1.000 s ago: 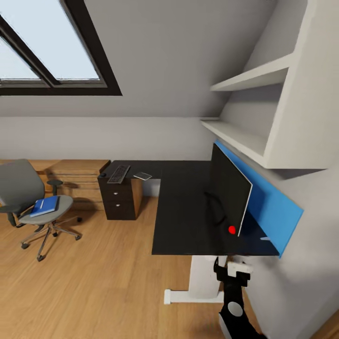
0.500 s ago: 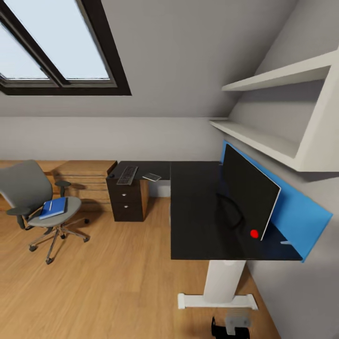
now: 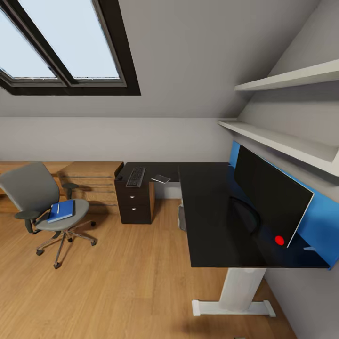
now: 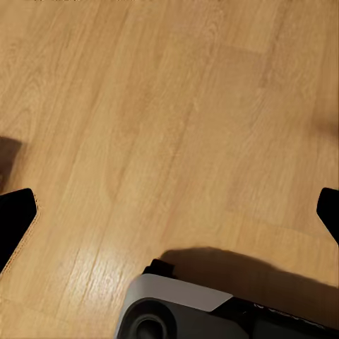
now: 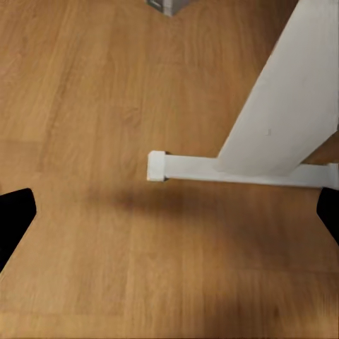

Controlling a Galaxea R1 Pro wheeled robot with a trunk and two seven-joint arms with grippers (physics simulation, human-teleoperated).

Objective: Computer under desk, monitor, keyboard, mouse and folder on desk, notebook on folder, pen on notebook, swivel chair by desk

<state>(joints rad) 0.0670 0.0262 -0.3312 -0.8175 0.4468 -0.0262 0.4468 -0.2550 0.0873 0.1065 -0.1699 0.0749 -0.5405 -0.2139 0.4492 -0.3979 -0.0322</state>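
The small silver-grey computer tower (image 3: 181, 217) is mostly hidden behind the long black L-shaped desk (image 3: 207, 212). The small black mouse (image 3: 119, 178) on that desk is too small to make out. The desk's white pedestal leg (image 5: 289, 106) is cut off by the right wrist picture's edge.

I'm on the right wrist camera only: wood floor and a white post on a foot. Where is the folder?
Observer: The blue folder lies on the seat of the grey swivel chair, out on the floor apart from the desk.
Operator: Anything lying on it?
Observer: Yes, a thin white pen rests on top of the folder.
Operator: And the keyboard?
Observer: The keyboard is on the desk's far end, above the drawers, well away from the monitor.
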